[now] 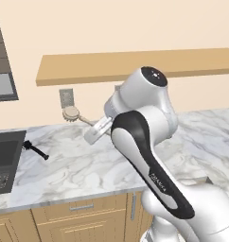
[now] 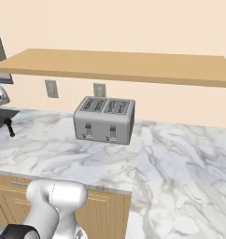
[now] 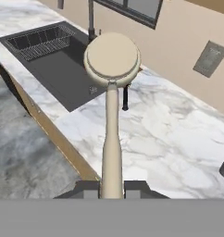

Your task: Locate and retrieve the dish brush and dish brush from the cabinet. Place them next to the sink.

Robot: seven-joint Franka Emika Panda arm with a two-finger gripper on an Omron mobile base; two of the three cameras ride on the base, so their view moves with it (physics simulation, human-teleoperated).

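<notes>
The claw [image 3: 112, 187] grips the pale wooden brush [image 3: 112, 83] by its handle, raised above the counter [image 1: 88, 165].

Cream wall [image 2: 133, 28], wooden shelf [image 2: 133, 65], marble counter [image 2: 180, 163], 2 wall outlets [image 2: 99, 89]

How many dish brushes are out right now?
2. The pale wooden dish brush is held in the fingers above the counter; the black dish brush lies on the marble beside the sink.

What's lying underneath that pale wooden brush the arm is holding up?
Below the raised wooden dish brush lies the marble counter beside the dark sink. The black dish brush rests there too; in the hand view the wooden head covers only its head end.
</notes>
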